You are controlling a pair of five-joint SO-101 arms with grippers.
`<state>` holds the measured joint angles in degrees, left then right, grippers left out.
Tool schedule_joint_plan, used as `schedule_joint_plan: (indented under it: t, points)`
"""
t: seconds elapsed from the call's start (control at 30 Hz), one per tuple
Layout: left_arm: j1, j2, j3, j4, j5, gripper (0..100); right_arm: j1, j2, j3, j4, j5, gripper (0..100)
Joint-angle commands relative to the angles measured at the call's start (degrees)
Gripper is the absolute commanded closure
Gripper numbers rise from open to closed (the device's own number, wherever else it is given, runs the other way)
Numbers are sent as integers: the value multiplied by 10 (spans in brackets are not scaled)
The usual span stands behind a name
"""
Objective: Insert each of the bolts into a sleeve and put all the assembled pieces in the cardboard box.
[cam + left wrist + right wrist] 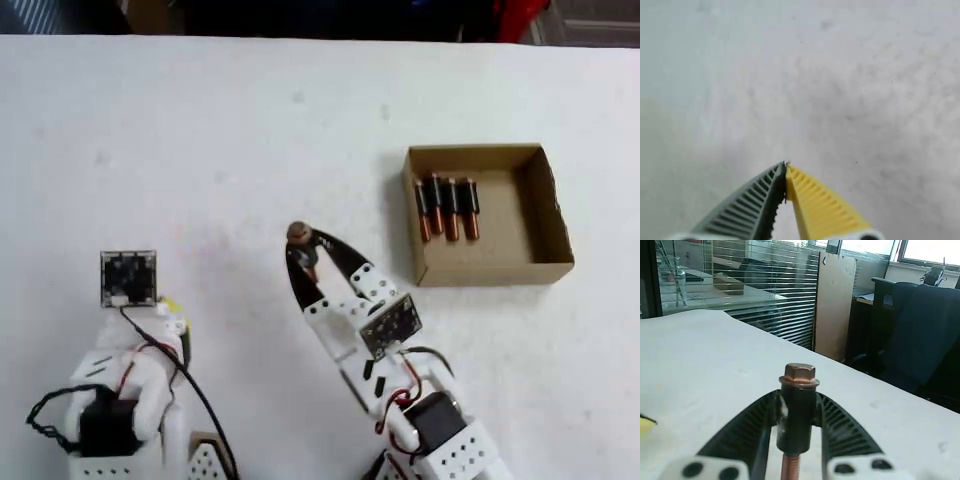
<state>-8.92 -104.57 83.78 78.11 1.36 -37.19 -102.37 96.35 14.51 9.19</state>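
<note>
My right gripper sits mid-table, left of the cardboard box, and is shut on an assembled piece. In the right wrist view that piece is a copper bolt with a hex head, standing upright inside a black sleeve between the black fingers. Several assembled pieces lie side by side in the box's left half. My left gripper hangs over bare table at the near left, its grey and yellow fingers shut on nothing.
The white table stretches wide behind and between the arms. The left arm's camera module and cables sit at the near left. Chairs and blinds stand in the room beyond the table's far edge.
</note>
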Motion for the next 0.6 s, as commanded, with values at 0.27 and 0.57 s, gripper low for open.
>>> schedule_joint_plan:
  t: [0.27, 0.57]
  points:
    - [36, 0, 26, -2, -4, 978, 7, -5, 5, 2, 5, 981]
    - [51, 0, 30, -7, -3, 978, 15, -6, 5, 20, 5, 981]
